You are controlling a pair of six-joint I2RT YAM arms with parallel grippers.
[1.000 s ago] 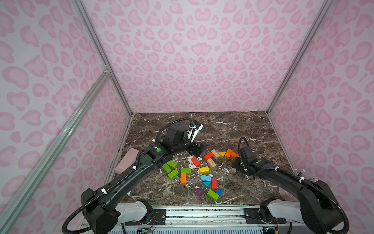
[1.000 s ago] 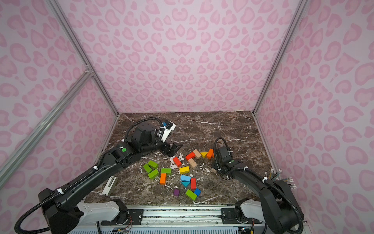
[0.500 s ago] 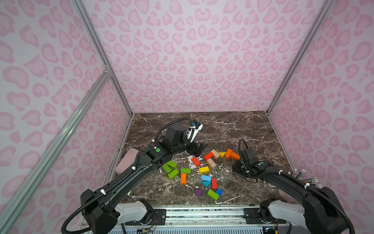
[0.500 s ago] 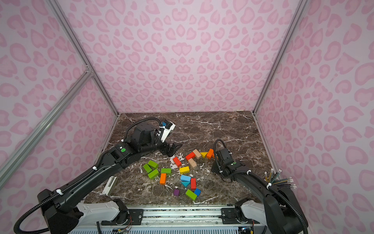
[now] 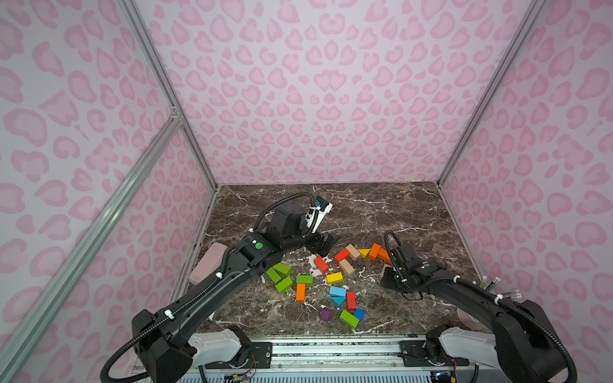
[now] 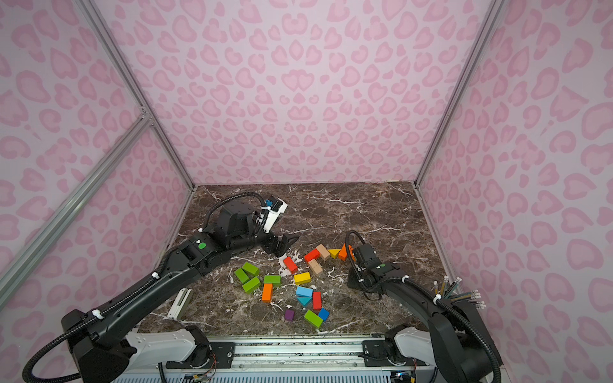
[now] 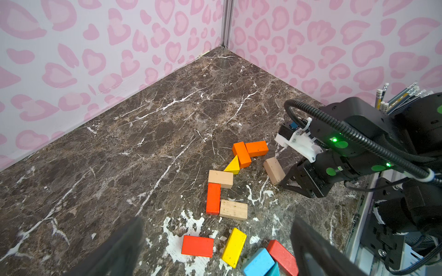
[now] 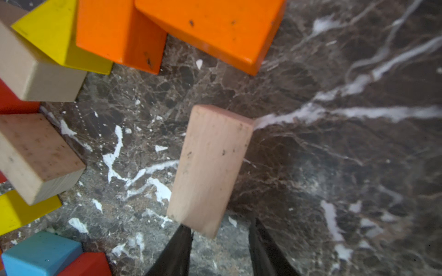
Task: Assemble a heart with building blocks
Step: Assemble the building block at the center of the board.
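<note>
"What's the right gripper [image 8: 221, 224] at?"

"It's low on the marble tabletop [image 8: 334, 167], jaws parted round the near end of a tan brick [image 8: 210, 167]. One finger meets a corner and bare marble shows beside the other, so it's no pinch."

"Where's that brick?"

"Near the yellow triangular prism [image 7: 233, 165], to its right, clear of the orange brick [image 7: 241, 155] touching that prism."

"And the left gripper [image 5: 324, 245]?"

"Spread wide and empty, left of the prism, a red brick [image 5: 320, 264] just before it. Green bricks [image 5: 282, 277] lie further left."
</note>
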